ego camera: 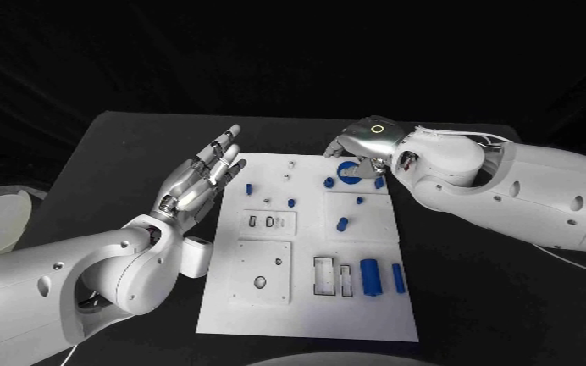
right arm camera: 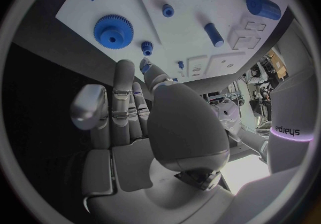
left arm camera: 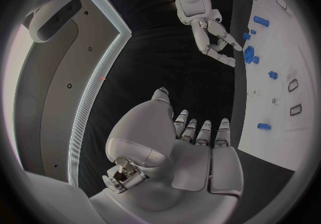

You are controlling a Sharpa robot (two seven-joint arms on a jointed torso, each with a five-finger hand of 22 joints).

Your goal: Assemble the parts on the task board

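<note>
Left hand: the left hand is seen raised over the black worktop just beside the left edge of the task board, fingers extended straight and close together, nothing held; it is released, and the left wrist view shows the same flat, empty palm.
Task board: the white plate is laid in the middle of the worktop, long side running away from the robot, with recessed slots and raised square blocks on its surface.
Far-left parts: a small blue peg is seen near the left edge, with two more small blue pieces and just beside it toward the middle.
Near-right parts: a large blue cylinder is lying in the near right section, with a slimmer blue pin just beside it on the right.
Middle parts: a blue cylinder is lying tilted on the right half, with a small blue piece beyond it.
Far parts: a blue gear is lying flat at the far right of the board, a small blue piece beside it; the gear is shown toothed in the right wrist view.
Right hand: the right hand is held over the far right corner of the board, just above the gear, fingers pointed down; in the right wrist view the fingers are extended with nothing between them, so it is released.
</note>
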